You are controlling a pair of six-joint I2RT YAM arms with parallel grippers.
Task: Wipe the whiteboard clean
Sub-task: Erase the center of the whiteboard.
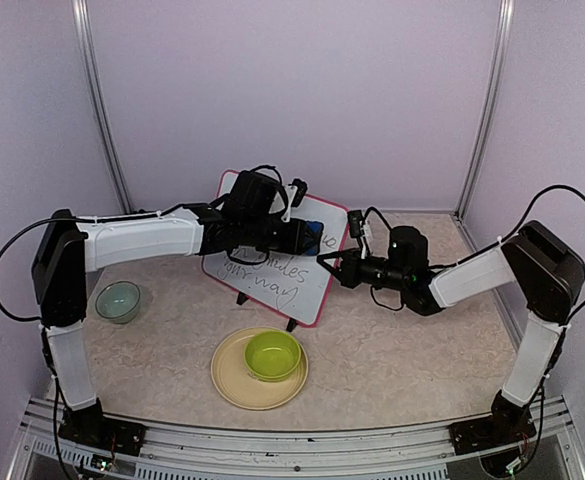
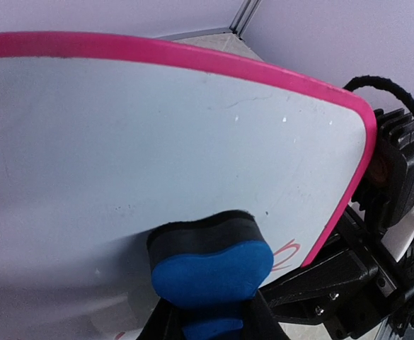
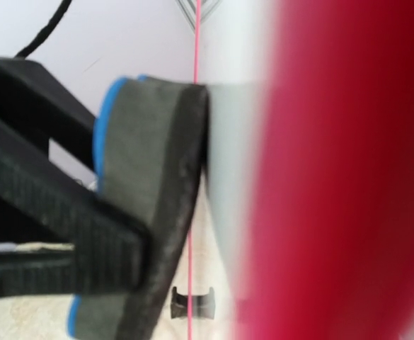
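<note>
The whiteboard (image 1: pixel 272 290) stands tilted on its black feet at mid-table, pink-framed, with dark handwriting across its lower part. My left gripper (image 1: pixel 310 238) is shut on a blue eraser (image 1: pixel 315 238) with a black felt face. That felt is held at a tilt to the board's upper right area. In the left wrist view the eraser (image 2: pixel 210 263) sits in front of the whiteboard (image 2: pixel 157 142), and a small red mark (image 2: pixel 289 253) lies just beside it. My right gripper (image 1: pixel 328 262) is shut on the board's right edge. The pink frame (image 3: pixel 341 177) fills the right wrist view as a blur, with the eraser (image 3: pixel 150 205) beside it.
A yellow plate (image 1: pixel 230 385) holding a green bowl (image 1: pixel 273 354) lies in front of the board. A pale teal bowl (image 1: pixel 118 300) sits at the left by the left arm. Lilac walls close in the back and sides.
</note>
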